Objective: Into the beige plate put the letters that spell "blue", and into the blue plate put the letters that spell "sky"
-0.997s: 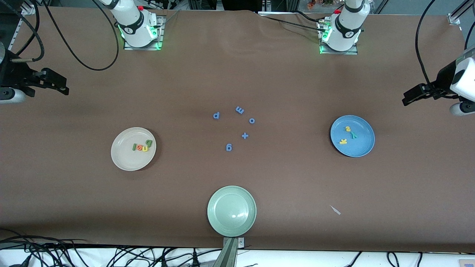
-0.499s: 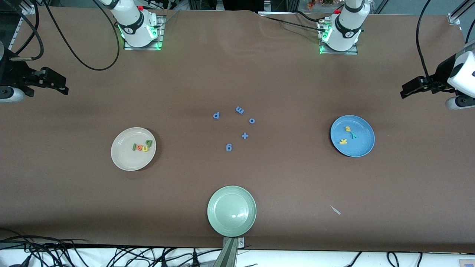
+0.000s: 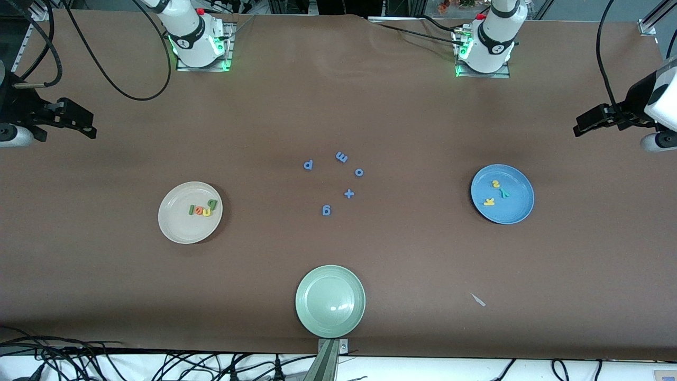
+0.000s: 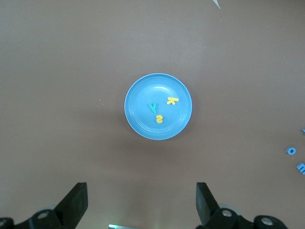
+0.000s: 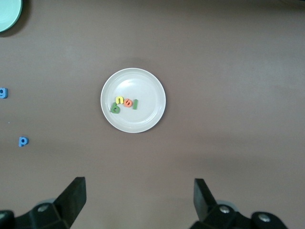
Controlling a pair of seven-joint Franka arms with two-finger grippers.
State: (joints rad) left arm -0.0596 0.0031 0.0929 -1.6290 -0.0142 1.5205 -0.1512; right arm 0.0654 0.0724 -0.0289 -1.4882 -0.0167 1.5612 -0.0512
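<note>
The beige plate [image 3: 180,227] [image 5: 143,119] lies toward the right arm's end of the table. In it are the green b [image 3: 212,203], yellow u [image 3: 206,211], orange e [image 3: 199,210] and green l [image 3: 191,210], close together. Toward the left arm's end, the blue plate [image 3: 513,209] [image 4: 176,119] holds the yellow s [image 3: 495,184], teal y [image 3: 505,193] and yellow k [image 3: 489,201]. My right gripper [image 3: 87,127] [image 5: 139,198] hangs open and empty high over bare cloth at its end. High over the other end, my left gripper [image 3: 579,128] [image 4: 141,200] is also open and empty.
A pale green plate [image 3: 330,301] sits at the table's edge nearest the front camera. Blue letters p [image 3: 308,164], m [image 3: 341,156], o [image 3: 359,172], g [image 3: 326,210] and a plus sign [image 3: 348,193] lie mid-table. A small white scrap [image 3: 477,299] lies nearer the camera than the blue plate.
The left gripper has drifted slightly toward the robots' side of the table; the right one has barely shifted. Plates and letters have not moved.
</note>
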